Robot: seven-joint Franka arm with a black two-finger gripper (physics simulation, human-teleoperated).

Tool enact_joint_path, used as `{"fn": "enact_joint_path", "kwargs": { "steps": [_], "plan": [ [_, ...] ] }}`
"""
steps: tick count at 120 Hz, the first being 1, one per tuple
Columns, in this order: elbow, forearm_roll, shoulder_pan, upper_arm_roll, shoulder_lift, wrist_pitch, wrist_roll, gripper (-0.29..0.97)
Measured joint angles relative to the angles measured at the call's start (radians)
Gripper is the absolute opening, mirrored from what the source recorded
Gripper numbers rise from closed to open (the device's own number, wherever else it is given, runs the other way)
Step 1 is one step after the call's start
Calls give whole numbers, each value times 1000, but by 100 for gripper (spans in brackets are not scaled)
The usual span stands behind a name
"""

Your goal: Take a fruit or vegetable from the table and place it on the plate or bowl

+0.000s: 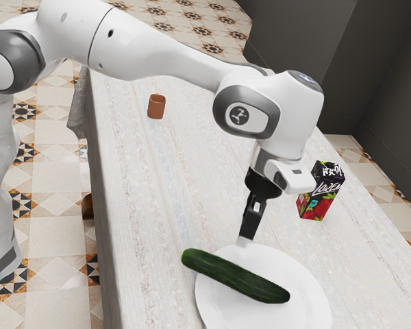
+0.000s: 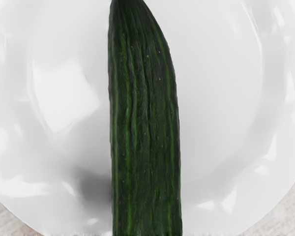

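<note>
Here's the picture: the cucumber [image 1: 234, 275] is lying on the white plate [image 1: 303, 305] at the near end of the surface [image 1: 164, 192]. Its long axis runs from the exterior view's left, where one tip pokes out past the rim, down toward the exterior view's right. The end effector [image 1: 243, 238] hangs just above it, by the plate's far rim, and there is a clear gap between it and the green skin. It grips nothing. Whether it is apart or together I cannot tell, because the side camera sees it edge-on.

From the wrist, the cucumber [image 2: 143, 128] sits right under the hand, running lengthways across the middle of the plate [image 2: 226, 98], with white showing on both sides. So it lies straight below the hand.

My read is that the placing is as good as done, and what's left is a retreat. Going straight up looks safest, since any sideways drift this low could nudge the cucumber. That overhanging tip is the worry, as a knock there might roll it off the rim. The juice carton [image 1: 320, 190] and the brown cup [image 1: 156, 106] are well apart from all this.
</note>
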Motion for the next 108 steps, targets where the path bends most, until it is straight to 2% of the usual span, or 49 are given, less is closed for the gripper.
{"fn": "enact_joint_path", "kwargs": {
  "steps": [24, 35, 43, 50, 56, 66, 72, 108],
  "plan": [
    [1, 0, 1, 0, -7, -15, 7, 65],
    [51, -1, 5, 12, -8, -44, 8, 66],
    [133, -8, 34, 22, 5, -77, 9, 67],
    [193, -18, 99, 29, 39, -77, 9, 67],
    [232, -23, 164, 60, 72, -74, 10, 67],
    [267, -26, 212, 178, 99, -70, 10, 68],
    [276, -27, 227, 216, 112, -67, 10, 68],
    [284, -29, 241, 241, 139, -52, 11, 68]
  ]
}}
